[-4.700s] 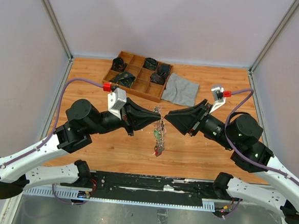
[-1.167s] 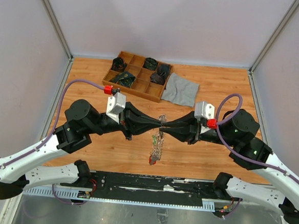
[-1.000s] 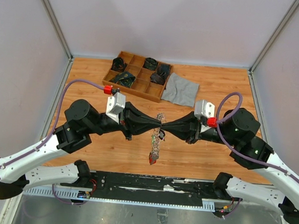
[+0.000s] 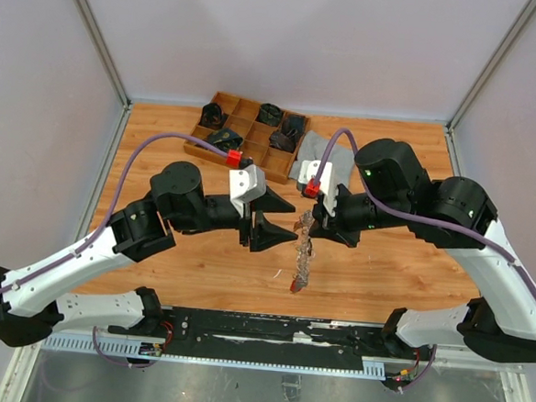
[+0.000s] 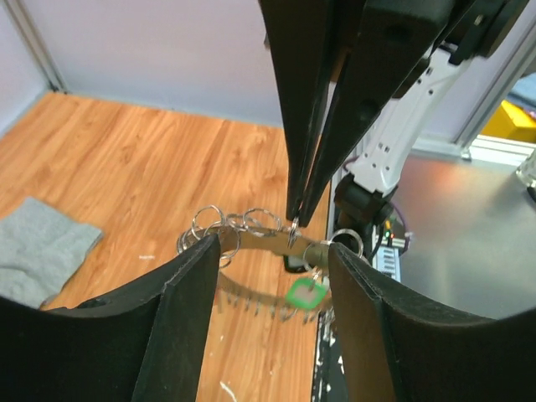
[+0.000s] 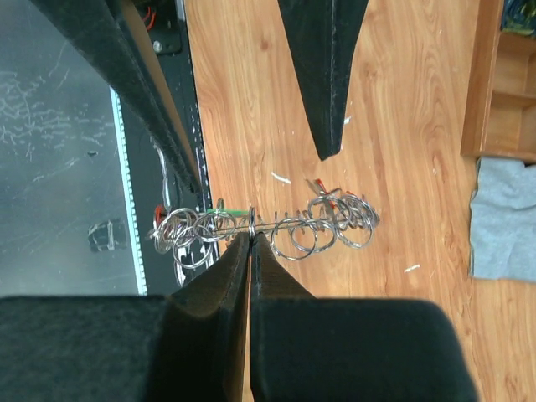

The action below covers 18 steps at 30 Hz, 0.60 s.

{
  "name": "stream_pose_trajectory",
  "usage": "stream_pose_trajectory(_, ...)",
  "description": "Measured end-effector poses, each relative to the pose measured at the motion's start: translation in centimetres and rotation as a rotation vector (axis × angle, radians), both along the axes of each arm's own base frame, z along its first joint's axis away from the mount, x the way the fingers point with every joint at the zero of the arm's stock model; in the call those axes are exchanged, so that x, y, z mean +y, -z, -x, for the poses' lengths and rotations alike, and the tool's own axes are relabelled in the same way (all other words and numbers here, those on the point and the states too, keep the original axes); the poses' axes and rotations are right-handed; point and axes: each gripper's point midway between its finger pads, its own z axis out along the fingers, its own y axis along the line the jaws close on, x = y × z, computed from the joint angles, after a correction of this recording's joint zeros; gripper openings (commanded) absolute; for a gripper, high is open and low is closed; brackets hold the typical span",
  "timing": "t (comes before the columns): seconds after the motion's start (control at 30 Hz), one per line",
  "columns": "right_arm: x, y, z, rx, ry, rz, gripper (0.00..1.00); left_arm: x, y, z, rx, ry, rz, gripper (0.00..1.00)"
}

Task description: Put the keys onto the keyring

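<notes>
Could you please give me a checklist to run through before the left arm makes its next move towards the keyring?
1. The right gripper is shut on the keyring: ok.
2. The left gripper is open and holding nothing: ok.
3. The keyring lines up with the left gripper's opening: ok in the left wrist view.
4. The hanging keys are clear of the table: ok.
5. A loose key is ready to thread on: cannot tell; none shows off the keyring.
</notes>
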Motion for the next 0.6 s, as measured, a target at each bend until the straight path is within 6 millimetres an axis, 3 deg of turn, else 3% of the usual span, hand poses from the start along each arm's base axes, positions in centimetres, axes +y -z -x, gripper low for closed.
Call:
stream_pose_trajectory(0.23, -0.9, 0.8, 0.4, 0.025, -0.003, 0.064, 0.0, 0.0, 1.6, -0.2, -0.003, 0.001, -0.06, 0.47)
stream_pose_trajectory(0.6, -0.4, 1.1, 0.4, 0.041, -0.019, 0.071, 0.0, -0.9, 2.0, 0.4, -0.004, 0.066, -0.068, 0.44)
